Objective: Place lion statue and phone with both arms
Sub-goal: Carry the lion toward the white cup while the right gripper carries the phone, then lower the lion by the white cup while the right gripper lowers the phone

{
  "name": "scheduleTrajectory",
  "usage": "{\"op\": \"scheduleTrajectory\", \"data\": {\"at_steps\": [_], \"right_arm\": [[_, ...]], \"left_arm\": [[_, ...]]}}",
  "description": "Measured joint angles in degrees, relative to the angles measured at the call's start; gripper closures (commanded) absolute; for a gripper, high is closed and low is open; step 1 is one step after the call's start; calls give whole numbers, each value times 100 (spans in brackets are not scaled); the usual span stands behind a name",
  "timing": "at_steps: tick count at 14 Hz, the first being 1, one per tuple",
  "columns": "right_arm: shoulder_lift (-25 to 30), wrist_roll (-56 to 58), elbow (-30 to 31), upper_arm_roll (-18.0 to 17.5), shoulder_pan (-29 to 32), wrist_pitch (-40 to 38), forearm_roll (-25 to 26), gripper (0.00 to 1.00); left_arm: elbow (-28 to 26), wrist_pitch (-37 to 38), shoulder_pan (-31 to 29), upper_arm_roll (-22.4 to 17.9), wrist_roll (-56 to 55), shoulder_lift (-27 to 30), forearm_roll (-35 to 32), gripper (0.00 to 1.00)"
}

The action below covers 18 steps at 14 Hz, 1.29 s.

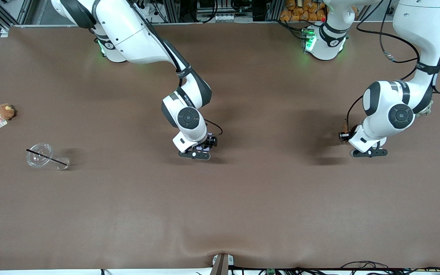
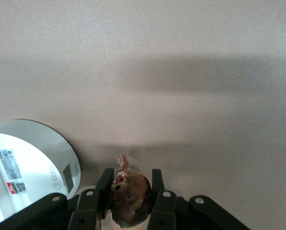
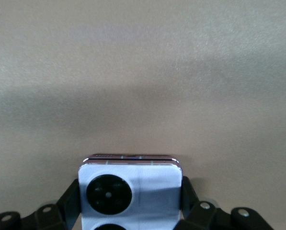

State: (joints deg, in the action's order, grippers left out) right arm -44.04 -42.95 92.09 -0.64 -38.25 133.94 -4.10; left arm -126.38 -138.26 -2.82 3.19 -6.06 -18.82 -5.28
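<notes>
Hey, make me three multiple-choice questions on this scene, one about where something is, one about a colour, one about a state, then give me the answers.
1. Where does the brown plush with a tag lie?
A. at the right arm's end of the table
B. at the left arm's end of the table
C. under the left gripper

2. What colour are the camera circles on the phone?
A. white
B. black
C. red

3. What is the state of the left gripper?
A. open over bare table
B. shut on the phone
C. shut on the lion statue

Answers:
1 A, the front view shows it near the table edge at the right arm's end, farther from the camera than the clear cup.
2 B, the right wrist view shows black circles on the pale face held by the right gripper.
3 C, the left wrist view shows the jaws closed against the figurine's sides.
</notes>
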Motion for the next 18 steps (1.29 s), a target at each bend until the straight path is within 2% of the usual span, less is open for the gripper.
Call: {"op": "scheduleTrajectory", "data": {"at_steps": [2, 5, 7, 8, 9, 10, 13, 18], "right_arm": [[0, -23, -14, 129, 1, 18, 7, 100], [154, 33, -180, 561, 116, 21, 13, 100], [473, 512, -255, 701, 566, -130, 19, 100], [633, 900, -257, 713, 891, -219, 23, 100], [755, 1342, -256, 720, 1240, -293, 25, 100], [818, 1788, -251, 726, 1563, -328, 27, 100], [798, 3068, -155, 726, 2388, -341, 34, 100], [705, 4512, 306, 724, 3325, -338, 51, 100]], "left_arm": [[1, -73, 2, 25, 2, -38, 0, 100], [6, -247, 3, 50, 2, -166, 0, 100], [24, -305, 1, 49, 2, -217, 0, 100], [25, -305, 1, 49, 2, -219, 0, 85], [26, -305, 1, 49, 2, -219, 0, 47], [26, -305, 1, 49, 2, -219, 0, 0], [26, -323, 3, 53, 2, -268, 0, 0], [75, -324, 8, 66, 2, -263, 0, 0]]}}
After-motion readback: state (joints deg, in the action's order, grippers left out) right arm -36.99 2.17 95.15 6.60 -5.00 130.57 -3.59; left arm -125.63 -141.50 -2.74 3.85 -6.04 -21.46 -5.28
